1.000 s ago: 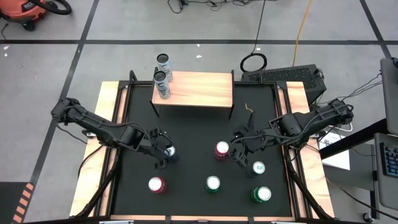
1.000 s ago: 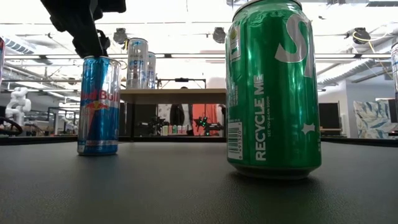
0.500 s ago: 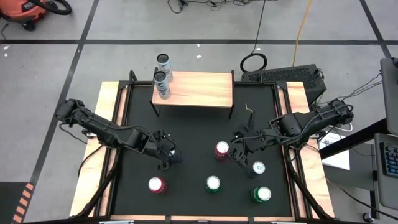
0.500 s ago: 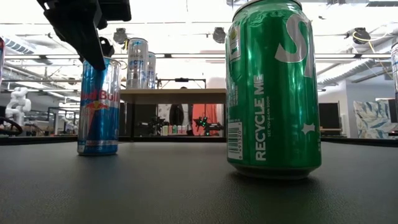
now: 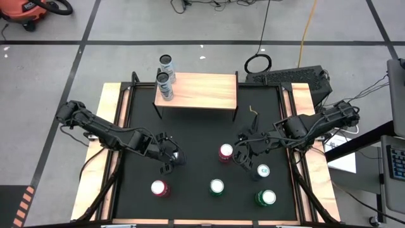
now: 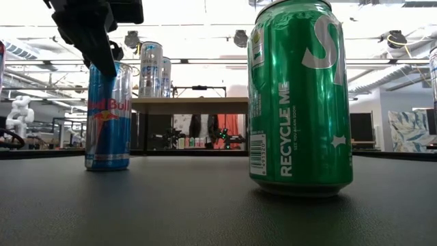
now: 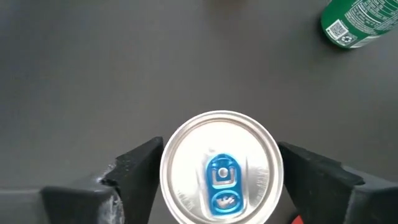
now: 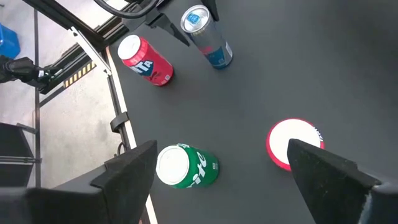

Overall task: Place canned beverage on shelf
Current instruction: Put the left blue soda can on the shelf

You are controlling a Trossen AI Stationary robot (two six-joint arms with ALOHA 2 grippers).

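Left gripper (image 7: pixel 221 177), jaws closed, grips the blue can (image 7: pixel 221 168), which sits centred between them.

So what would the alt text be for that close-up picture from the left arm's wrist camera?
Looking straight down, the left gripper has its two dark fingers on either side of an upright slim can with a silver top and blue tab, no gaps showing on either side. The can stands on the black table mat; a green can shows at a corner.
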